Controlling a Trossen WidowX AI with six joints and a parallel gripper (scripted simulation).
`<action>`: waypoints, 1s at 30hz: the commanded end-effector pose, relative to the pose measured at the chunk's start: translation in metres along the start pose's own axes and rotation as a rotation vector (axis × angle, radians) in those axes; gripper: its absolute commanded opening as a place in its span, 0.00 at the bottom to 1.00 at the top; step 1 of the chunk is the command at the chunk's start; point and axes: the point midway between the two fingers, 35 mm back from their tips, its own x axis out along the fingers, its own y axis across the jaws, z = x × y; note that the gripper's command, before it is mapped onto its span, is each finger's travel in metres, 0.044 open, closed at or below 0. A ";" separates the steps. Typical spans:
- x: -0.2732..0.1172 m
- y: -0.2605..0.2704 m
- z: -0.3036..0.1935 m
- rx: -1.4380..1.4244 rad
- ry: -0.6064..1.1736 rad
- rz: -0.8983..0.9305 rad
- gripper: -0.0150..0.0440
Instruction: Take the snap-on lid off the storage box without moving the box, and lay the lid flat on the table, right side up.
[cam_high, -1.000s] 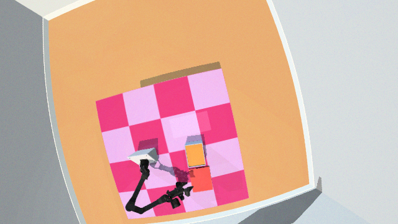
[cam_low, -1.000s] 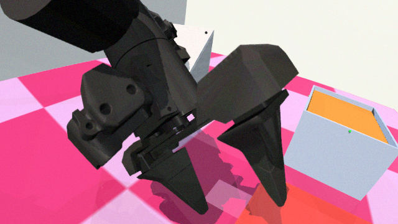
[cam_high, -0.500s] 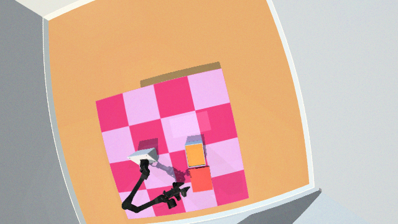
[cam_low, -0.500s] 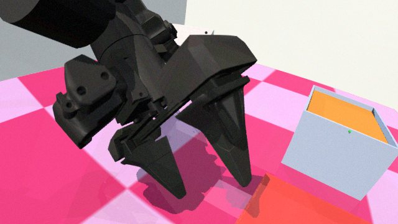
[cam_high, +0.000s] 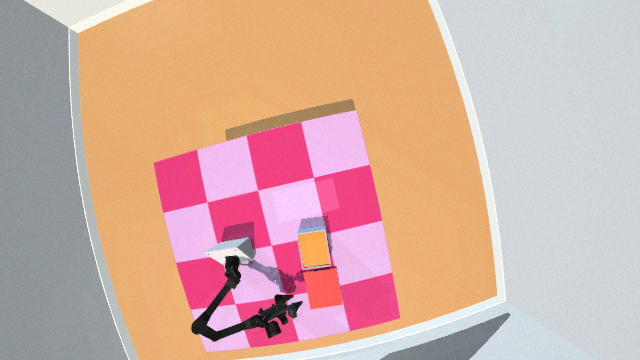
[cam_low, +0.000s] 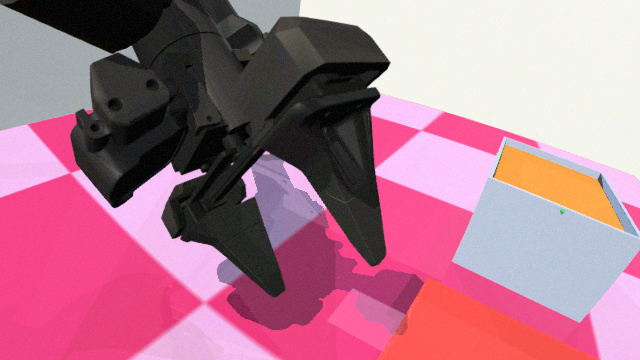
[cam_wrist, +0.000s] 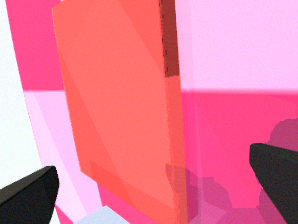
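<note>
The pale blue storage box (cam_high: 306, 231) (cam_low: 540, 260) stands upright without a lid, its top showing orange inside the rim. A corner of it shows at the bottom of the wrist view (cam_wrist: 106, 217). The red lid (cam_high: 324, 289) (cam_low: 480, 325) (cam_wrist: 120, 100) lies flat on the table beside the box, with its smooth broad face up. Its underside is hidden. My gripper (cam_high: 297, 300) (cam_low: 326, 280) (cam_wrist: 154, 164) is open and empty. It hangs above the table beside the lid, on the side of the arm's base, with its fingers clear of lid and box.
The table (cam_high: 277, 155) (cam_low: 115, 240) has a pink checkered top. A pale wedge-shaped block (cam_high: 236, 247) stands by the arm's base, left of the box in the top view. The table's edge runs close behind the arm's elbow and the gripper.
</note>
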 end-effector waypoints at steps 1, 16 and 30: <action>-0.007 0.004 0.001 0.005 -0.002 -0.002 1.00; -0.033 0.018 0.001 0.006 -0.002 -0.002 1.00; -0.057 0.032 0.001 0.007 0.000 -0.003 1.00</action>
